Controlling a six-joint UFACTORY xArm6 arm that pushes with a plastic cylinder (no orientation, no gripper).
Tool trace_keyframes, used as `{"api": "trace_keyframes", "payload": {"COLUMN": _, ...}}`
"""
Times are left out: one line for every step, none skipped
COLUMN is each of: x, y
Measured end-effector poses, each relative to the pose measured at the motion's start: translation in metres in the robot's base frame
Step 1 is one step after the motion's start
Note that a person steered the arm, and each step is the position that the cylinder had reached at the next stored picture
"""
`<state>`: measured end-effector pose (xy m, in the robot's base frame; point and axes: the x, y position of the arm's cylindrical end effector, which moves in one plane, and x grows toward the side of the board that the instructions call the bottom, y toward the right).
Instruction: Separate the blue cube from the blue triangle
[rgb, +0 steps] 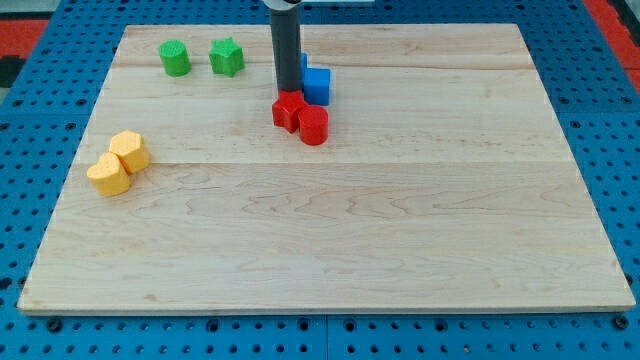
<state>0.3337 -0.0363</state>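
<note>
The blue cube (316, 85) sits near the view's top centre on the wooden board (330, 250). A sliver of another blue block, likely the blue triangle (303, 64), shows just behind the rod, touching or close to the cube; most of it is hidden. The dark rod comes down from the view's top, and my tip (287, 96) ends just left of the blue cube, right above the red blocks. A red star-like block (289, 110) and a red cylinder (313, 126) lie directly below the tip and cube.
A green cylinder (175, 58) and a green star (227, 57) sit at the view's top left. Two yellow blocks (130, 150) (108, 175) lie together at the left. The board rests on a blue pegboard (40, 130).
</note>
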Motion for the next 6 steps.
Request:
{"api": "trace_keyframes", "payload": {"x": 0.021, "y": 0.0}}
{"api": "trace_keyframes", "payload": {"x": 0.028, "y": -0.02}}
{"api": "trace_keyframes", "payload": {"x": 0.022, "y": -0.021}}
{"api": "trace_keyframes", "payload": {"x": -0.013, "y": 0.003}}
{"api": "trace_keyframes", "payload": {"x": -0.031, "y": 0.032}}
{"api": "trace_keyframes", "payload": {"x": -0.031, "y": 0.078}}
